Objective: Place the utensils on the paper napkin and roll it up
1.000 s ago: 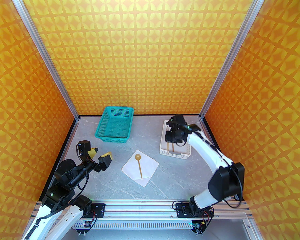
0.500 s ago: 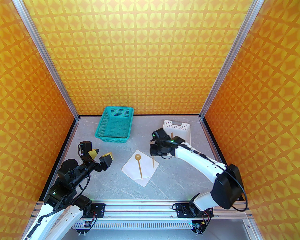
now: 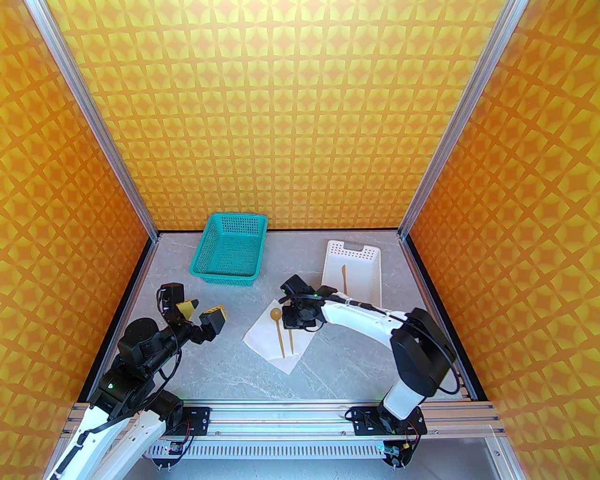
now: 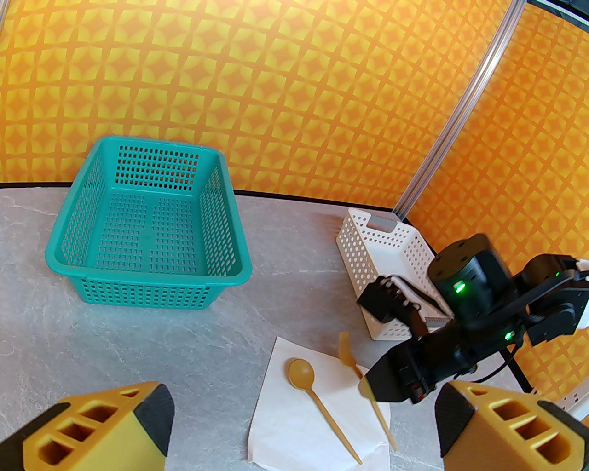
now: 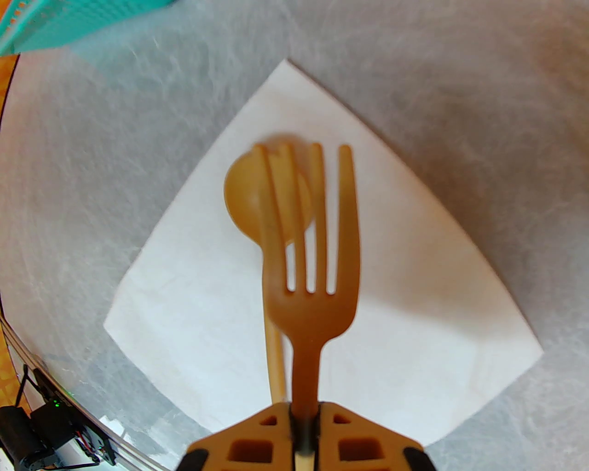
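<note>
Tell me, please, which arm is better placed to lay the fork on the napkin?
Right. The right pincer is shut on the fork, over the paper napkin beside the spoon. The left pincer stands open and empty, off to the napkin's left.

Smooth tan plastic-look fork [image 5: 313,303], spoon [image 5: 244,198]; matt white paper napkin [image 5: 414,276]; matt marbled table [image 3: 351,365].

spoon [image 5: 239,198] bowl blurred behind fork [image 5: 313,313] tines, teal basket [image 5: 69,23] cut by top edge, fork handle end hidden
</note>
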